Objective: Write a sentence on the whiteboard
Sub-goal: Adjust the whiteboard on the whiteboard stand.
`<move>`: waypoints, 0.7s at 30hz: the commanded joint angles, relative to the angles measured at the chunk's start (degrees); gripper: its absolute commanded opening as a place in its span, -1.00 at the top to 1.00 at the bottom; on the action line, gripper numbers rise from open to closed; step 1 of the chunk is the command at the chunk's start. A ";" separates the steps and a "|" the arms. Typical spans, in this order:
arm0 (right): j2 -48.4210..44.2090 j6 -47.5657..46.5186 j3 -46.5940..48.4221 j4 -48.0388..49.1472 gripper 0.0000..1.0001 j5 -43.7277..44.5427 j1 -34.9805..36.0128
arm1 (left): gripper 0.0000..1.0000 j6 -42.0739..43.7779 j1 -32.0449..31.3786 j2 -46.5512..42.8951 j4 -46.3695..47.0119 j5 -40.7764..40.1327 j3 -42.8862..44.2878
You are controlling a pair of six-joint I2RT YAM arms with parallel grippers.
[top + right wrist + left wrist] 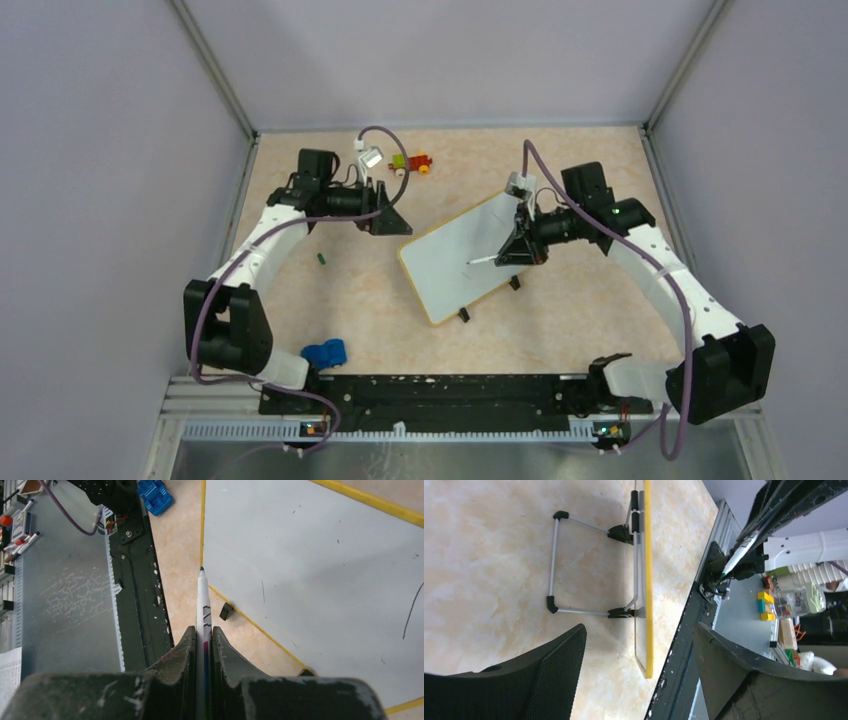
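Between pale grey walls [100, 150], a beige marbled bench [570, 330] carries the whiteboard [450, 265] — propped tilted near the middle, toward the right arm. The right claw [202, 632] pinches a marker [202, 597] over it; the left claw [388, 222] hangs spread just beside. A blue block [323, 353] lies near the left base.

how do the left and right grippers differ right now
The left gripper is open and empty; the right gripper is shut on a marker. The left gripper hangs over the table beside the whiteboard, while the right gripper reaches over the board, its marker tip pointing at the white face. Both are black two-finger grippers close to the whiteboard.
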 commanded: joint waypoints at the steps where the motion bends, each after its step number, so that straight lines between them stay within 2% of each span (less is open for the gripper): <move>1: -0.09 -0.26 2.98 3.09 1.00 1.55 2.60 | -0.67 -2.34 2.36 -5.25 6.21 2.93 -3.36; 5: -0.24 -0.24 3.36 3.39 1.00 4.21 5.27 | -0.76 -4.59 3.34 -10.78 9.92 4.07 -8.37; 8: -0.33 -0.32 3.99 2.48 1.00 5.69 8.35 | -0.83 -9.75 6.67 -16.68 17.12 5.84 -14.70; 11: -0.30 -0.56 4.57 2.11 1.00 7.92 10.98 | -0.88 -11.05 10.04 -23.86 19.35 5.68 -19.34; 15: 0.58 -0.69 5.18 2.53 1.00 10.67 13.73 | -0.91 -5.99 10.25 -26.76 12.63 4.07 -18.95; 18: 0.86 -0.24 4.96 4.26 1.00 13.51 15.68 | -0.88 -1.05 10.29 -23.40 5.38 2.41 -15.33; 21: 0.92 0.35 5.07 5.88 1.00 15.42 17.37 | -0.81 0.81 10.23 -19.05 2.54 3.02 -12.73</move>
